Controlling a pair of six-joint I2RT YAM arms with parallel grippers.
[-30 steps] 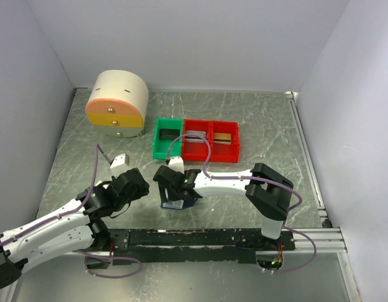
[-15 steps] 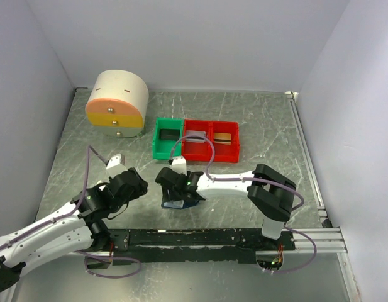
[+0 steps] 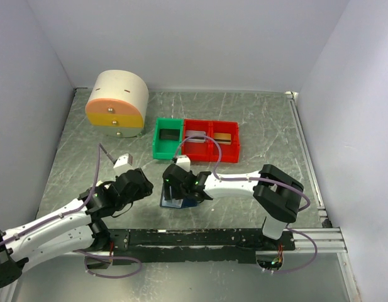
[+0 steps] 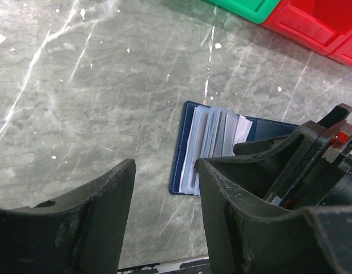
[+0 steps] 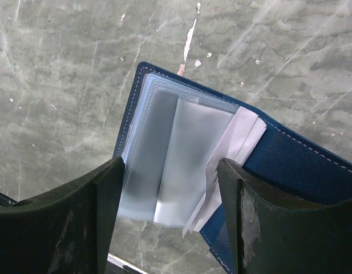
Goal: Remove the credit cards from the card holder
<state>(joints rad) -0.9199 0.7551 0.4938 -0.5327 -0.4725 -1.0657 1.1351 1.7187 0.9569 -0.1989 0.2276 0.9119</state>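
The holder (image 3: 170, 202) lies open flat on the table (image 3: 256, 119) at the near middle, navy cover down, clear sleeves (image 5: 164, 160) fanned up. The right arm (image 3: 234, 184) comes in low from its base and runs left, wrist tipped down right over the holder. The right claw (image 5: 170, 188) is spread wide, one finger on each side of the sleeves, nothing pinched. The left arm (image 3: 49, 229) slants up from the bottom left corner. The left claw (image 3: 141, 186) sits just left of the holder, about half open, bare table and the holder's left edge between its fingers. Honestly can't tell the cards from the sleeves.
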